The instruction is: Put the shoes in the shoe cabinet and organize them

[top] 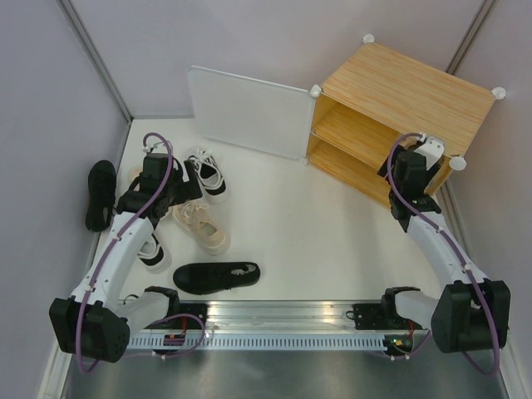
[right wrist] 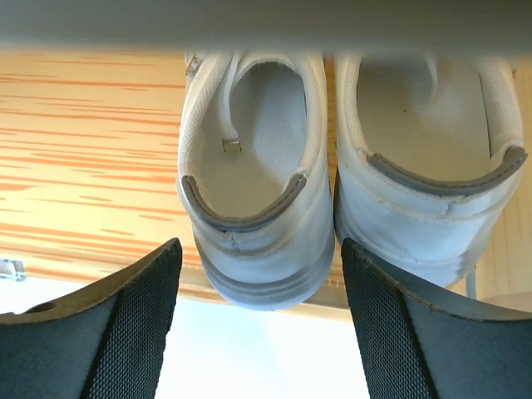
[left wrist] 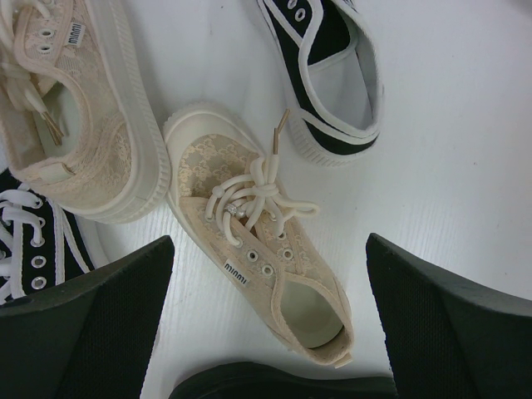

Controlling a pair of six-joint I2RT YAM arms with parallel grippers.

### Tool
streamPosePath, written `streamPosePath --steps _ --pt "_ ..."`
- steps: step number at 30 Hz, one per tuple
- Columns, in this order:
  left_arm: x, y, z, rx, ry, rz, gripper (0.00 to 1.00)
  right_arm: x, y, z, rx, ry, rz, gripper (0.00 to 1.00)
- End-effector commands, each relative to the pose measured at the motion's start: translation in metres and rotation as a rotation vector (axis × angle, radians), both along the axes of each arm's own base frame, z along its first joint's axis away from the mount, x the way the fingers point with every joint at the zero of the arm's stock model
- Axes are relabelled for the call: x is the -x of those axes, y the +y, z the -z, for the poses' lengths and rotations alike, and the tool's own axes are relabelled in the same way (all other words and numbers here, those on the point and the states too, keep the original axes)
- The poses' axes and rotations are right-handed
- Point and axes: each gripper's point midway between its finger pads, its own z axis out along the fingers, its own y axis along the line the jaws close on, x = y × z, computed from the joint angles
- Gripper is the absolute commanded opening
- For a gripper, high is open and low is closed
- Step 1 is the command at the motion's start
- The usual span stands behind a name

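Note:
The shoe cabinet stands at the back right with its white door swung open. In the right wrist view two white shoes sit heel-out on its wooden shelf. My right gripper is open around the heel of the left one, with a gap on each side. The other white shoe is beside it. My left gripper hangs open above a cream lace-up shoe. A second cream shoe and a white shoe with black trim lie close by.
Black shoes lie at the far left and near the front rail. Another black-and-white shoe lies under the left arm. Grey walls close in on both sides, and the metal rail runs along the near edge.

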Motion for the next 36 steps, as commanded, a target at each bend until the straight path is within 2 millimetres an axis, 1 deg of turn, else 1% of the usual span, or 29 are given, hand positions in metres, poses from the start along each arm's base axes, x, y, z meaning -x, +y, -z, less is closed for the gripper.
streamPosePath --steps 1,2,4,5,7,8,10,11,12,14,15,17,21,23,24,28,31,36 --pt "-0.004 0.0 -0.009 -0.018 -0.042 0.028 0.99 0.0 0.004 -0.023 -0.039 -0.051 -0.013 0.81" --pt "-0.004 0.0 -0.009 -0.018 -0.045 0.031 0.98 0.002 0.005 -0.022 -0.045 -0.047 -0.019 0.81" --pt "-0.004 0.0 -0.009 -0.021 -0.045 0.031 0.99 0.004 0.008 -0.028 -0.06 -0.06 -0.03 0.78" --pt "-0.004 0.0 -0.009 -0.019 -0.045 0.03 0.99 0.007 0.008 -0.026 -0.064 -0.048 -0.03 0.78" --pt "-0.004 0.0 -0.009 -0.019 -0.045 0.03 0.99 0.01 0.01 -0.028 -0.075 -0.047 -0.033 0.73" --pt "-0.004 0.0 -0.009 -0.019 -0.045 0.03 0.99 0.012 0.011 -0.026 -0.09 -0.04 -0.028 0.7" --pt "-0.004 0.0 -0.008 -0.02 -0.042 0.03 0.99 0.013 0.014 -0.026 -0.104 -0.04 -0.039 0.6" --pt "-0.004 0.0 -0.008 -0.02 -0.042 0.03 0.99 0.013 0.013 -0.026 -0.104 -0.041 -0.037 0.6" --pt "-0.004 0.0 -0.009 -0.02 -0.043 0.03 0.99 0.012 0.014 -0.025 -0.106 -0.037 -0.036 0.55" --pt "-0.004 0.0 -0.009 -0.021 -0.043 0.029 0.99 0.012 0.011 -0.022 -0.107 -0.031 -0.019 0.5" --pt "-0.004 0.0 -0.009 -0.02 -0.045 0.029 0.99 0.01 0.011 -0.018 -0.107 -0.021 -0.016 0.45" --pt "-0.004 0.0 -0.009 -0.022 -0.045 0.028 0.99 0.007 0.01 -0.015 -0.109 -0.02 -0.008 0.4" --pt "-0.004 0.001 -0.009 -0.022 -0.045 0.026 0.99 0.002 0.002 -0.014 -0.078 -0.03 0.027 0.3" --pt "-0.004 0.001 -0.009 -0.025 -0.044 0.026 0.99 -0.002 -0.001 -0.013 -0.065 -0.033 0.042 0.28" --pt "-0.004 0.001 -0.009 -0.024 -0.045 0.026 0.99 -0.004 -0.004 -0.017 -0.058 -0.04 0.06 0.28" --pt "-0.004 0.001 -0.009 -0.024 -0.045 0.026 0.99 -0.009 -0.009 -0.021 -0.047 -0.059 0.087 0.27" --pt "-0.004 0.001 -0.009 -0.025 -0.044 0.024 0.99 -0.012 -0.009 -0.021 -0.044 -0.056 0.087 0.27" --pt "-0.004 0.001 -0.009 -0.024 -0.044 0.025 0.99 -0.008 -0.002 -0.019 -0.062 -0.045 0.052 0.27"
